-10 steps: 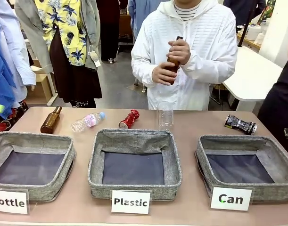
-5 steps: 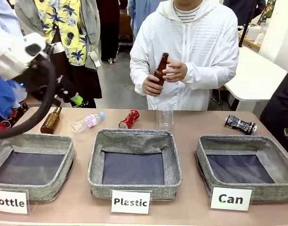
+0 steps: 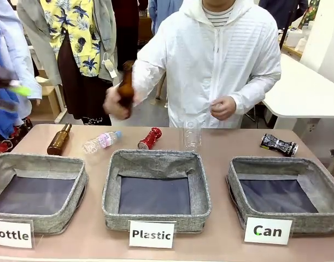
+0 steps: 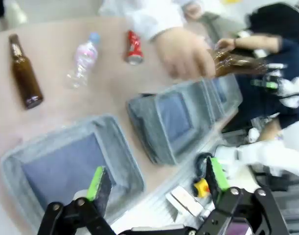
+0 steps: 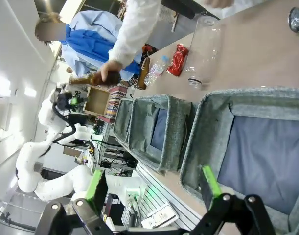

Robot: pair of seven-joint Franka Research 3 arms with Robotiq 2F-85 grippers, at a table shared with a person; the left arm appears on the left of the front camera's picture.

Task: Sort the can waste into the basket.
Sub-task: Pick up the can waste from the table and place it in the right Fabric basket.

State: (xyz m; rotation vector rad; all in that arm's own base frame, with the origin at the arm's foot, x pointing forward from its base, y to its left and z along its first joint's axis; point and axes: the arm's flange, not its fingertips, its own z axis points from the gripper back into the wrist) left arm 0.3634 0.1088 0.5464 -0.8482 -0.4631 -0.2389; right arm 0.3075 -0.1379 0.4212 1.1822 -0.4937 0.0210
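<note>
The shiny red crushed can (image 3: 150,138) lies on the table behind the middle basket, and it also shows far off as the red can (image 4: 133,46) and the red can (image 5: 178,59). The black-and-silver can (image 3: 278,144) lies just behind the grey basket (image 3: 239,188) fronted by the "Can" sign (image 3: 268,230). My right gripper (image 5: 153,183) hangs open and empty above that basket's rim (image 5: 208,122). My left gripper (image 4: 157,178) is open and empty over the "Bottle" basket (image 4: 117,147). It appears as a blur at the front view's left edge.
A person at the far side holds a brown bottle (image 3: 126,87) out over the table's left half. Another brown bottle (image 3: 58,140) lies behind the "Bottle" basket, a small plastic bottle (image 3: 101,141) lies farther right, and a clear upright container (image 3: 192,134) stands behind the "Plastic" basket (image 3: 109,191).
The person swung the brown bottle from chest height out toward picture left. My left arm, which swept into the front view half a second ago, has pulled back to the left edge.
</note>
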